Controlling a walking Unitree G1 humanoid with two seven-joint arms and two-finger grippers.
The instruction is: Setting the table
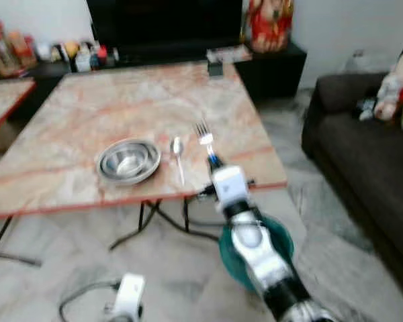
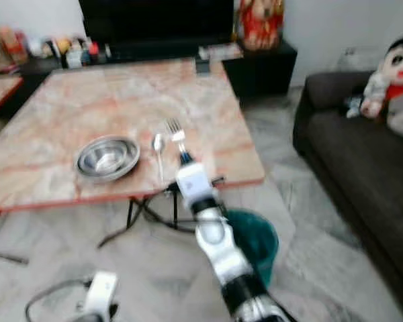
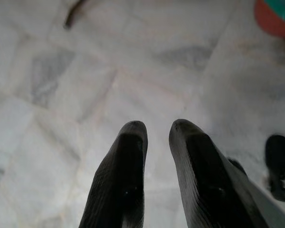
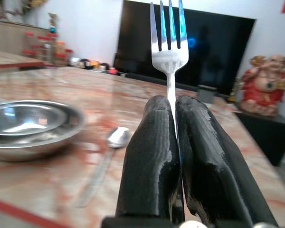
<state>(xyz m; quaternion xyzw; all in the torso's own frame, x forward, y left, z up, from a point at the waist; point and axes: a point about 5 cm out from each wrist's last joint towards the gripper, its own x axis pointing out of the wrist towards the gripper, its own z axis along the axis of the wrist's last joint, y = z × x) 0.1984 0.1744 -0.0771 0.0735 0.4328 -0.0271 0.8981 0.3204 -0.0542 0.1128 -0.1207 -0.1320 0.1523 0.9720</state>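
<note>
Well above the table's (image 1: 67, 134) near edge, the right gripper (image 4: 175, 102) is clamping one fork (image 4: 169, 33) by its handle, tines pointing away from the robot, to the right of the spoon. One spoon (image 1: 178, 155) is lying on the table just right of the bowls (image 1: 128, 160), which look like two nested steel ones. Down by the floor, the left gripper (image 3: 156, 130) is hanging idle, its fingers slightly parted and holding nothing. One teal bin (image 1: 282, 241) is standing under the right arm.
</note>
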